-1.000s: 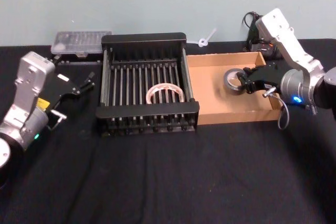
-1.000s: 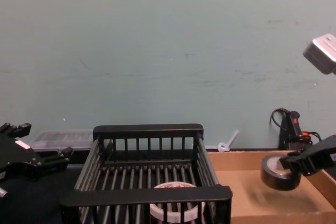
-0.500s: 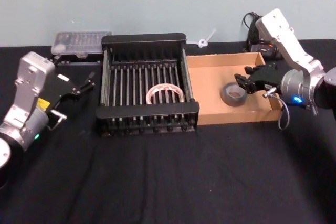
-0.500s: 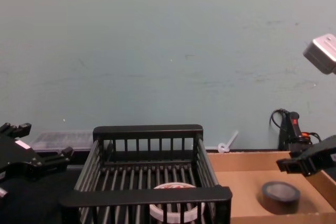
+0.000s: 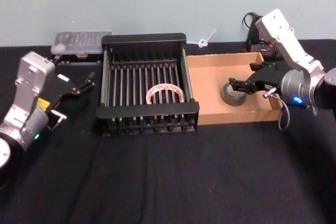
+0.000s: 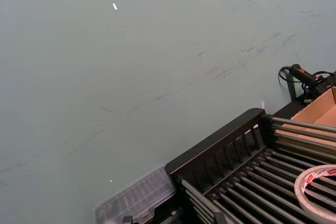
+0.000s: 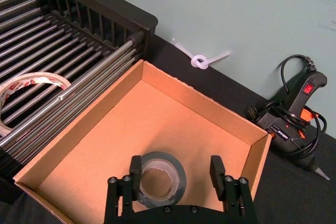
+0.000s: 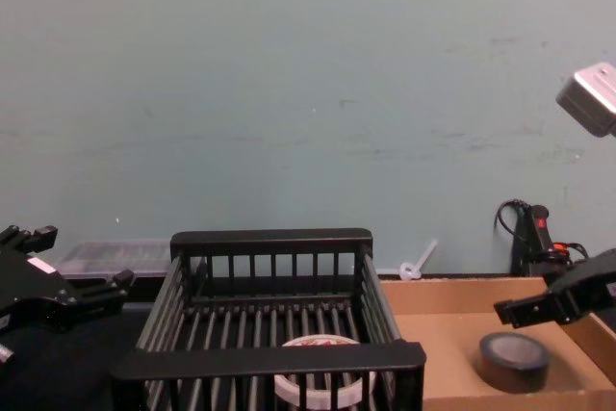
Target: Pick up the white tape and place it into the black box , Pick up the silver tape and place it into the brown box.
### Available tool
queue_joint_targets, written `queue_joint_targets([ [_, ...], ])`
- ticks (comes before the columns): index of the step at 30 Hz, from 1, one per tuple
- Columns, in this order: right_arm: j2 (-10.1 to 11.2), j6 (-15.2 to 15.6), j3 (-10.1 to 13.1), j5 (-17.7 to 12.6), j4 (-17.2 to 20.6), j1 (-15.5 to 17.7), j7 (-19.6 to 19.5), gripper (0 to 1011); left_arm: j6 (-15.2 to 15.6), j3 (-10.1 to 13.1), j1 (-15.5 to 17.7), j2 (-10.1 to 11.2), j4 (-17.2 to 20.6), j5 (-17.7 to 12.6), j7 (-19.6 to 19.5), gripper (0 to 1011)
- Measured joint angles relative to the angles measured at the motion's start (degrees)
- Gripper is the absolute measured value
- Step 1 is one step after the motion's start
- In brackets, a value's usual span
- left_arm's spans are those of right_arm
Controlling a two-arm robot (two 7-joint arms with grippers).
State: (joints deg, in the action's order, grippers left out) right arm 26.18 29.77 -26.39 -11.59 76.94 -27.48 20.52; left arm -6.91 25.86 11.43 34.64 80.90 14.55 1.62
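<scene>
1. Black cloth covers the counter point(image 5: 168, 182), which runs back to a plain pale blue-green wall point(image 8: 308, 93). Far left, by the wall, lies a clear plastic case point(image 5: 81, 43). Far right, by the wall, lies a black glue gun point(image 7: 291, 114) with its coiled cord. A white plastic tie point(image 7: 202, 59) lies on the counter behind the boxes.

2. The black box point(image 5: 147, 41) stands at centre. The white tape point(image 5: 165, 93) lies flat on its slatted bottom, toward the near right. The brown box point(image 5: 210, 116) sits just beside it on the right, their sides touching or nearly so.

3. The silver tape point(image 5: 232, 94) lies flat on the floor of the brown box, toward the right half, clear of the walls.

4. Change from earlier: a second ago the right hand held the silver tape on edge above the box floor; half a second ago the roll already lay flat in the box. It now rests at about the same spot, and the hand's fingers have spread wider.

5. The right hand point(image 7: 177, 167) is released, its fingers point(image 7: 217, 167) apart on either side of the roll and just above it; contact with the roll is not apparent. The right arm reaches in from the right, over the box's right wall.

6. The left hand point(image 5: 86, 83) is parked at the left of the black box, off the counter's surface, pointing toward the box. Its fingers stand wide apart and hold nothing.
</scene>
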Motion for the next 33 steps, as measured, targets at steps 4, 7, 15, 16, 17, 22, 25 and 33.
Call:
queue_joint_targets([
  [4, 0.0, 0.0, 0.0, 0.0, 0.0, 0.0, 0.0, 920, 0.0, 0.0, 0.0, 0.0, 0.0, 0.0, 0.0, 1001],
  [7, 0.0, 0.0, 0.0, 0.0, 0.0, 0.0, 0.0, 995, 0.0, 0.0, 0.0, 0.0, 0.0, 0.0, 0.0, 1001],
  [15, -0.1, 0.0, 0.3, 0.0, 0.0, 0.1, -0.2, 1002, 0.0, 0.0, 0.0, 0.0, 0.0, 0.0, 0.0, 1001],
  [16, -0.3, -0.1, 0.5, 0.0, 0.1, 0.3, -0.4, 1002, 0.0, 0.0, 0.0, 0.0, 0.0, 0.0, 0.0, 1001],
  [17, -0.4, -0.1, 0.9, 0.1, 0.2, 0.5, -0.7, 1002, 0.0, 0.0, 0.0, 0.0, 0.0, 0.0, 0.0, 1001],
  [22, -1.6, -2.5, 3.8, 0.8, 1.9, 2.8, -4.6, 1002, 0.0, 0.0, 0.0, 0.0, 0.0, 0.0, 0.0, 1001],
  [25, -2.1, -5.6, 5.6, 1.4, 3.5, 4.7, -6.9, 1002, 0.0, 0.0, 0.0, 0.0, 0.0, 0.0, 0.0, 1001],
  [33, -2.8, -16.2, 9.6, 2.6, 6.6, 10.7, -11.5, 1002, 0.0, 0.0, 0.0, 0.0, 0.0, 0.0, 0.0, 1001],
])
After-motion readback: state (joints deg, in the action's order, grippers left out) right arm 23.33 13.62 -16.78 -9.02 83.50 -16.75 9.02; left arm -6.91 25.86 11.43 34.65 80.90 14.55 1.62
